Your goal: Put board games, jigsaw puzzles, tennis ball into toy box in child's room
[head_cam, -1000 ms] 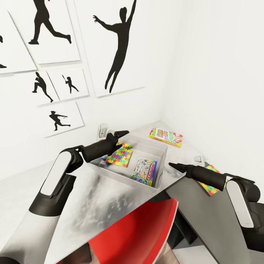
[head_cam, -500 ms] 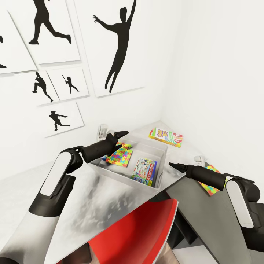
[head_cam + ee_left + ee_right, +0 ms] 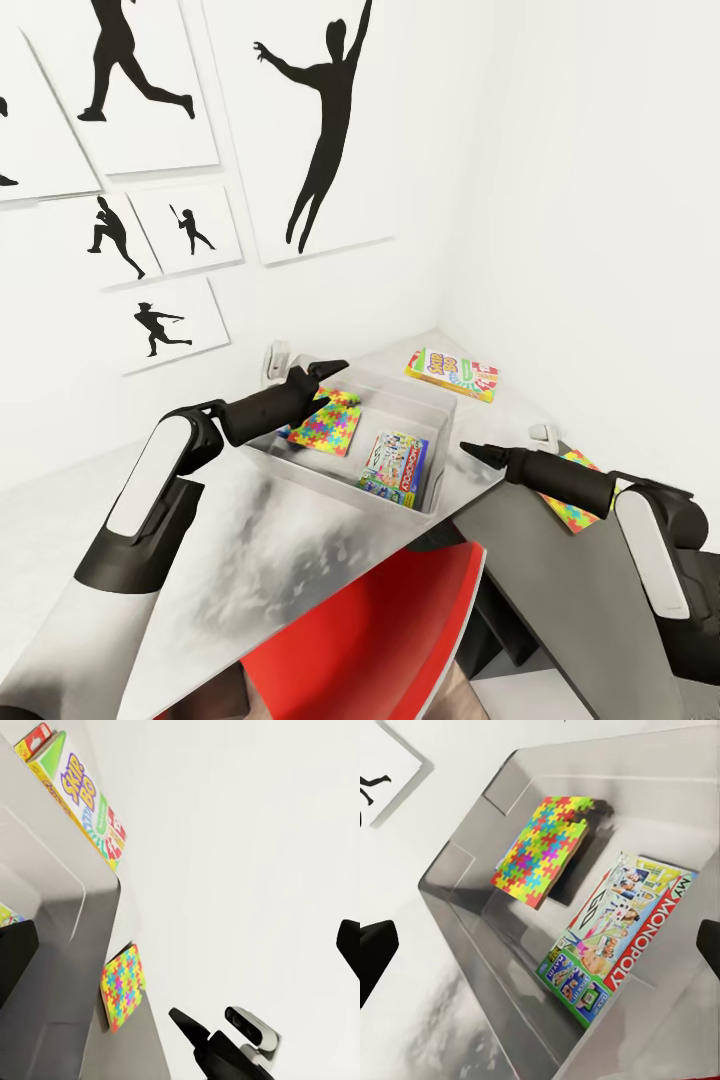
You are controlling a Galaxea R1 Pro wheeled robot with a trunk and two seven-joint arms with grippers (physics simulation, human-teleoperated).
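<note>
At the far left of the table (image 3: 300,560), the left gripper (image 3: 322,383) hangs over the far-left rim of the toy box (image 3: 440,425), its two fingers spread with nothing between them. Directly below it, inside the box, a jigsaw puzzle (image 3: 326,421) sits propped at a tilt, one edge seemingly resting on a blue item beneath it, which reads as a piece that has been let go of rather than laid flat; the right wrist view shows the same puzzle (image 3: 542,850) casting a shadow beneath it, so it is not lying flush on the floor of the box. Just right of it, a Monopoly board game (image 3: 396,468) lies flat on the box floor. Beyond the box's far-right corner, a Skip-Bo game (image 3: 452,374) rests flat on the table near the wall, not yet collected. Further right, the right gripper (image 3: 478,453) hovers just off the near-right side of the box, fingers parted and empty, the arm stretched low over the table as if waiting its turn. Behind that arm, a second jigsaw puzzle (image 3: 572,505) lies on the table's right end, partly hidden by the forearm. The tennis ball cannot be made out here. A fair judgement is that three toys are in and the puzzle at the right is the easiest next reach for the right arm.
</note>
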